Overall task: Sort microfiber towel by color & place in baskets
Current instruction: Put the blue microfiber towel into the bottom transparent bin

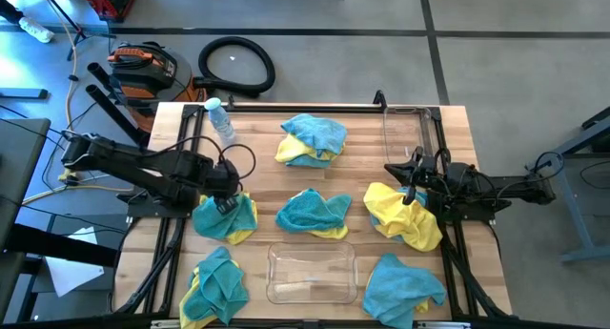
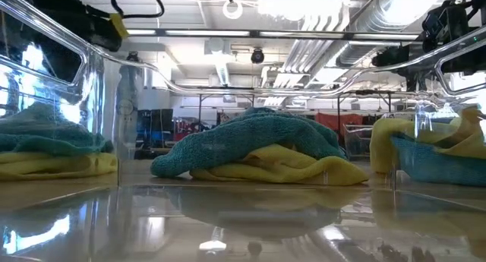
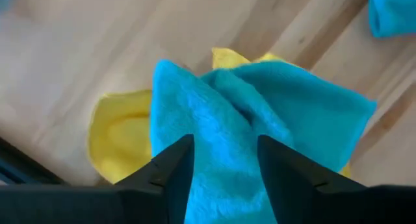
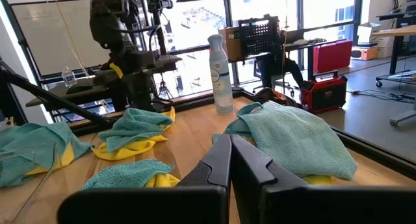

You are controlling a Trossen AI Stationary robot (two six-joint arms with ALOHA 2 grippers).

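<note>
Teal and yellow microfiber towels lie in several piles on the wooden table. My left gripper (image 1: 227,201) is open, low over the left pile (image 1: 226,219), a teal towel (image 3: 260,113) lying on a yellow one (image 3: 114,136); its fingers are still above the teal towel. My right gripper (image 1: 411,190) is shut and holds nothing, at the far edge of the yellow pile (image 1: 405,219). One clear basket (image 1: 312,273) stands at the near edge, a second (image 1: 403,133) at the far right. My left gripper comes down from above with its fingers still above the teal towel. The towel lies on the yellow one on the table.
More piles lie at far centre (image 1: 313,140), centre (image 1: 313,215), near left (image 1: 214,289) and near right (image 1: 403,289). A clear spray bottle (image 1: 221,119) stands at the far left. Black frame rails run along both sides of the table. Bare wood shows between the piles.
</note>
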